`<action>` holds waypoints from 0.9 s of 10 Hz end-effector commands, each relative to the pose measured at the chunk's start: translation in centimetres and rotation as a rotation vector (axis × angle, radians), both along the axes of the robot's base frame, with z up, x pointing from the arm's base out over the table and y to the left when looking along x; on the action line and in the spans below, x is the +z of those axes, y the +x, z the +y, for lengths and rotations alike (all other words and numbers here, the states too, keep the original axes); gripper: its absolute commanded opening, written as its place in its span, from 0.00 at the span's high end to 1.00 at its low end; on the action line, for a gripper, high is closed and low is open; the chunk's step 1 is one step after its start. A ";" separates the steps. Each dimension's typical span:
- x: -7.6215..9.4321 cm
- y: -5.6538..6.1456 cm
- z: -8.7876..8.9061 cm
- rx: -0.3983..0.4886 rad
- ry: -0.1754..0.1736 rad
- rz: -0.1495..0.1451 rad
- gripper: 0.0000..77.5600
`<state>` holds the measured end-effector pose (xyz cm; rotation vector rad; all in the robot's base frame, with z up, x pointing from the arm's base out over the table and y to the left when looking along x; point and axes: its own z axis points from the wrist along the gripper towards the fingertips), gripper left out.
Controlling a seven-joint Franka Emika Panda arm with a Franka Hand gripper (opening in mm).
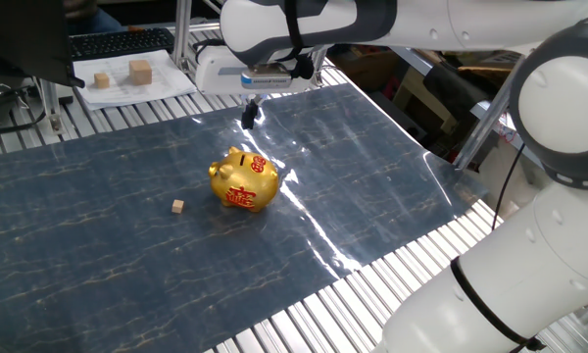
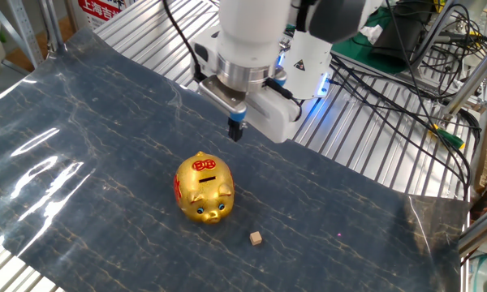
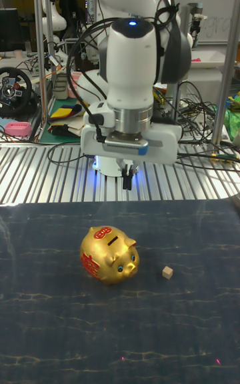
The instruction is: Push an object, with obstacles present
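Observation:
The object, a tiny tan wooden cube (image 1: 178, 206) (image 2: 256, 238) (image 3: 168, 272), lies on the dark blue mat beside the obstacle, a shiny gold piggy bank (image 1: 244, 180) (image 2: 203, 189) (image 3: 109, 255) with red characters. My gripper (image 1: 249, 115) (image 2: 236, 130) (image 3: 127, 179) hangs above the mat behind the piggy bank, on the side away from the cube. Its two dark fingers are pressed together and hold nothing. It touches neither the bank nor the cube.
The marbled blue mat (image 1: 98, 255) covers a slatted metal table. Two larger wooden blocks (image 1: 140, 71) rest on white paper at the far corner near a keyboard. Cables and the robot base (image 2: 312, 57) stand beyond the mat's edge.

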<state>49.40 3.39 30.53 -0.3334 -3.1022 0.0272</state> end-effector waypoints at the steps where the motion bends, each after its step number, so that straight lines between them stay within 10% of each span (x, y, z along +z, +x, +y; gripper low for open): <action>1: 0.3 -0.1 0.4 -0.010 0.000 -0.002 1.00; 9: 0.4 -0.1 0.6 -0.003 -0.006 0.003 1.00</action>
